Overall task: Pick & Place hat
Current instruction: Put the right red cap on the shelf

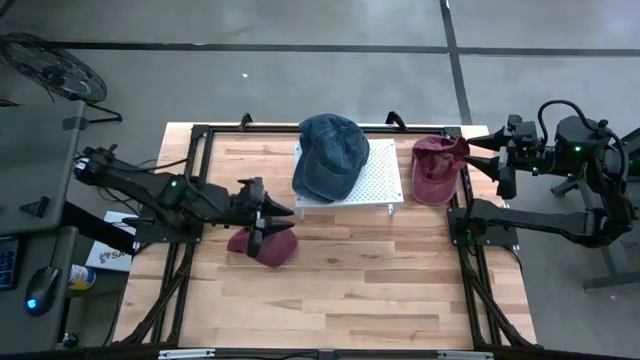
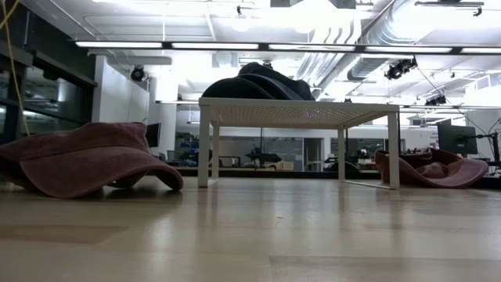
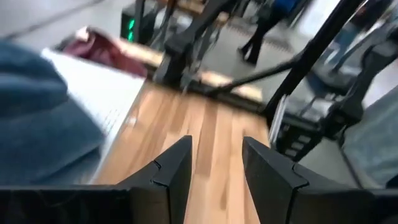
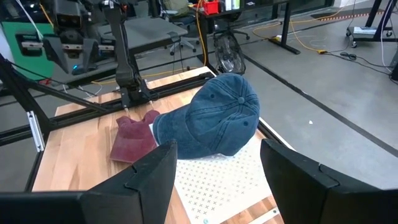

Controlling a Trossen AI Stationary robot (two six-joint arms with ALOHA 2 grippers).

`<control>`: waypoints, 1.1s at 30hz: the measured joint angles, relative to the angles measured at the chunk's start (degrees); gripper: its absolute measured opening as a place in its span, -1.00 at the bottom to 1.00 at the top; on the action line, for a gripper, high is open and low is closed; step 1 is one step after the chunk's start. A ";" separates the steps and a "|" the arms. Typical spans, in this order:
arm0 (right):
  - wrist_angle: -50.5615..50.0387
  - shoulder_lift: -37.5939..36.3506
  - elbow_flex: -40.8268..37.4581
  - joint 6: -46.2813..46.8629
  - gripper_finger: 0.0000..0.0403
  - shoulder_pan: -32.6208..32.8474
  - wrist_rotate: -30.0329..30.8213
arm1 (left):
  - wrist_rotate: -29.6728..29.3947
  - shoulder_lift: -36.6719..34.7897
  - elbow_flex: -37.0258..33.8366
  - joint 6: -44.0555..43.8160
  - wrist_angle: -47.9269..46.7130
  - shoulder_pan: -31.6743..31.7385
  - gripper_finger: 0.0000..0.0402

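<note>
Denim hat (image 1: 328, 157) is lying on the white stand (image 1: 375, 182) at the table's (image 1: 340, 280) far middle, its long axis running from the far edge toward the near one, slightly slanted; the crown is sitting at the far end and the brim is overhanging the stand's near-left corner. One maroon hat (image 1: 265, 245) is resting flat on the table near the stand's left, directly under the left hand (image 1: 268, 215), whose fingers are standing apart with nothing between them. Another maroon hat (image 1: 437, 168) is lying just right of the stand, crumpled, near the table's right rail. Right hand (image 1: 470, 152) is hovering over that hat's right edge, pointing left toward the stand, its fingers (image 4: 149, 180) spread wide and holding nothing. In the low view the left maroon hat (image 2: 86, 157) is sitting brim-forward.
</note>
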 joint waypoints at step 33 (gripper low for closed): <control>-4.77 1.93 0.02 -3.30 0.12 -0.01 15.84 | -0.56 19.94 6.45 -20.39 -29.51 -5.98 -0.30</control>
